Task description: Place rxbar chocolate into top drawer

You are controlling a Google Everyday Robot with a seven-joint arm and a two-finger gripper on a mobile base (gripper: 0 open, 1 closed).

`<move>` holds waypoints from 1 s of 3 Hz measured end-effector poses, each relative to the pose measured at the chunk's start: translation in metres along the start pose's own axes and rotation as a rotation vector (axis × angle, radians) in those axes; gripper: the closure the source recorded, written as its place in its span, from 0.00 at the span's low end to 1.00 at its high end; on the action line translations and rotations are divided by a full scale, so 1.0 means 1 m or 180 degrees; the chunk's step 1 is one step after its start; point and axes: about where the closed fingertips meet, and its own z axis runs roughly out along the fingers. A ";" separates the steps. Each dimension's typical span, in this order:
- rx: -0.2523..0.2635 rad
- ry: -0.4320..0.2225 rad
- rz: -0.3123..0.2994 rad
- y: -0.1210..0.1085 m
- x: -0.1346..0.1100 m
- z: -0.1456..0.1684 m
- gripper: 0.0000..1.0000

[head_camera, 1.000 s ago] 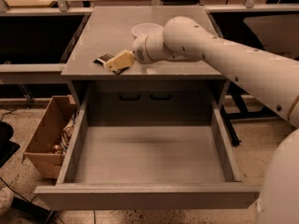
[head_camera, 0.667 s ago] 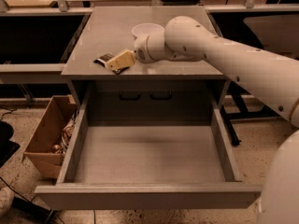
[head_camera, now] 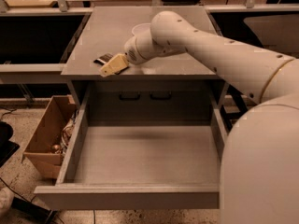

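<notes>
- the gripper (head_camera: 113,65) sits low at the front-left corner of the worktop (head_camera: 117,27); you cannot tell its state.
- the rxbar chocolate (head_camera: 103,59) lies at the gripper's tip, near the left edge.
- the top drawer (head_camera: 131,197) stands pulled out below the front edge.

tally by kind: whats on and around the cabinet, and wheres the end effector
snack bar: 1 (rxbar chocolate, on cabinet top)
bowl: 1 (white bowl, partly behind arm)
drawer: 1 (top drawer, open)
cardboard box: 1
total: 4
end effector: over cabinet top, beside the bar
</notes>
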 end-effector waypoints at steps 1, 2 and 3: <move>-0.0099 0.0121 -0.0038 0.005 -0.002 0.010 0.00; -0.0189 0.0229 -0.0064 0.010 0.001 0.020 0.18; -0.0281 0.0267 -0.0069 0.011 0.002 0.026 0.42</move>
